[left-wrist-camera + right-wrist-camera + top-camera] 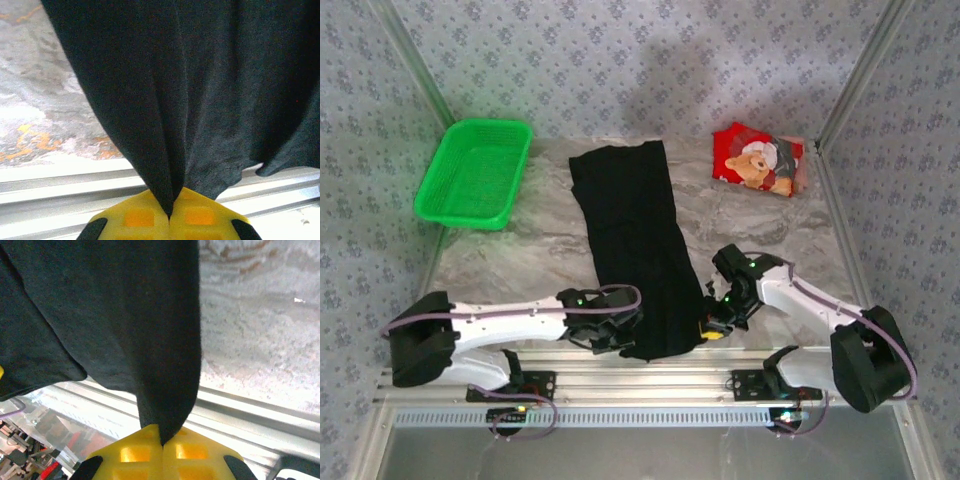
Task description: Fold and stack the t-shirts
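**Both arms gripping the near hem of the black shirt**

At far left, a green mesh basket [472,172] sits on the table [520,262], well apart from the clothing. The left gripper [623,343] lies low at the near edge of the table. In the left wrist view, its yellow jaws [170,214] are pressed together on a pinched fold of the black shirt [200,90]. The black shirt [630,235] lies in the middle as a long narrow strip, running from the far side of the table to the metal rail [650,385] at the near edge. The right gripper [712,325] meets the strip's near right corner. In the right wrist view, its jaws [162,441] are clamped on the cloth [125,315], which gathers into a point between them. At far right, the red shirt [758,160] with its teddy-bear print lies folded near the back corner, apart from the black one.
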Tool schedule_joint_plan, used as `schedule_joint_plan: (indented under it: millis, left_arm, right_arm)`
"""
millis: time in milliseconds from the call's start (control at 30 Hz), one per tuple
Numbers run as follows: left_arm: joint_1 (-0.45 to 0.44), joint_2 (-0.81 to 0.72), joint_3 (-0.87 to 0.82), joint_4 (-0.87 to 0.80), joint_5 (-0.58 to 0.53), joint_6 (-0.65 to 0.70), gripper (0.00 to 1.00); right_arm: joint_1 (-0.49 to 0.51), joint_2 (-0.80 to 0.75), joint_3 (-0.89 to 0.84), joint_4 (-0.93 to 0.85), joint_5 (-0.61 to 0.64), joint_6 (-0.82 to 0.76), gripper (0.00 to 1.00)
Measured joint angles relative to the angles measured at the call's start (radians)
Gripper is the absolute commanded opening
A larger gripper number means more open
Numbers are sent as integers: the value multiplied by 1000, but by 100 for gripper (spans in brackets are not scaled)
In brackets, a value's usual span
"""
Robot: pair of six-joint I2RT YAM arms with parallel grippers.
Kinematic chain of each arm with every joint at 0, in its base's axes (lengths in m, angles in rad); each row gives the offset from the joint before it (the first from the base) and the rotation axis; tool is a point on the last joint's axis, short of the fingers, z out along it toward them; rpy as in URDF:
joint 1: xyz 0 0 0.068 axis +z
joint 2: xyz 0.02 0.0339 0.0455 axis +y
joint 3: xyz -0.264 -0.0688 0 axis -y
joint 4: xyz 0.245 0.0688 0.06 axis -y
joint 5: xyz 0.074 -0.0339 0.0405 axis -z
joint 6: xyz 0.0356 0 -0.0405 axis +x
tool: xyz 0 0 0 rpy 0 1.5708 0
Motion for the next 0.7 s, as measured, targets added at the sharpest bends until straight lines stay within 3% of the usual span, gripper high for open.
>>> schedule_joint_plan:
  millis: [200,367,500,700]
  left_arm:
    - [-13,-124,-58,-49,-39,-15,0]
    - [24,-215,-59,-56,-64,-15,0]
    - [163,-248,-19,-77,-56,5,0]
    - [446,-246,89,-119,19,85,0]
  right_arm:
    - [11,-2,21,-59,-2,10,0]
    - [9,11,162,-94,-4,11,0]
    - [-10,100,329,-99,-16,2,0]
    - [-63,328,557,-101,-25,-51,0]
